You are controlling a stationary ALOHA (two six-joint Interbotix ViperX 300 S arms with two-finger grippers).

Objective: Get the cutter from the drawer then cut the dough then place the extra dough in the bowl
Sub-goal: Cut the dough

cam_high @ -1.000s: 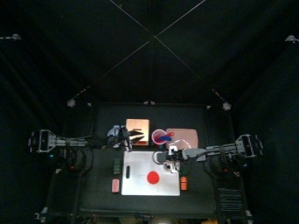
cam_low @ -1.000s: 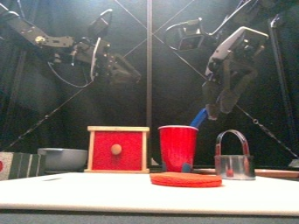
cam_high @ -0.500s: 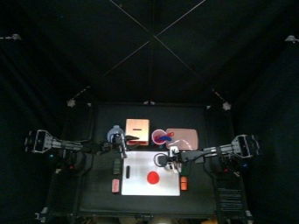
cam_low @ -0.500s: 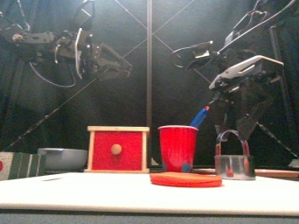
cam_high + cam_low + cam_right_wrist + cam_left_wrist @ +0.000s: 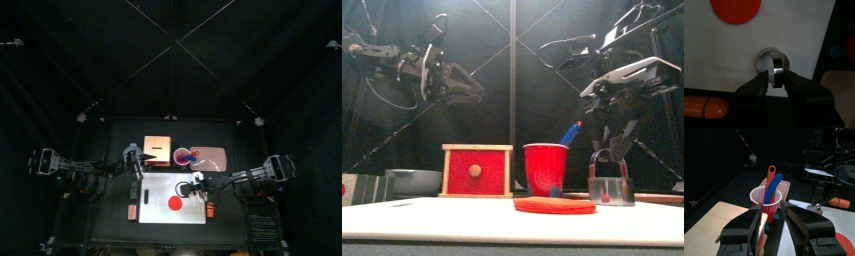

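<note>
My right pincer (image 5: pixel 775 76) is closed narrowly on the wire handle of the metal cutter (image 5: pixel 773 61), which stands on the white cutting board (image 5: pixel 724 50) just right of the red dough (image 5: pixel 736 7), so I should lift it straight and centre it over the dough before pressing, while my left pincer (image 5: pixel 775 210) hangs open and empty.

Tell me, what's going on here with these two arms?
A two-armed robot is getting ready to cut dough. The right gripper is at the wire handle of the metal cutter. The cutter stands on the white board near a flat red disc of dough, which is not yet cut. The left gripper hangs open in the air on the left, holding nothing. The bowl sits left of the wooden box.
</note>
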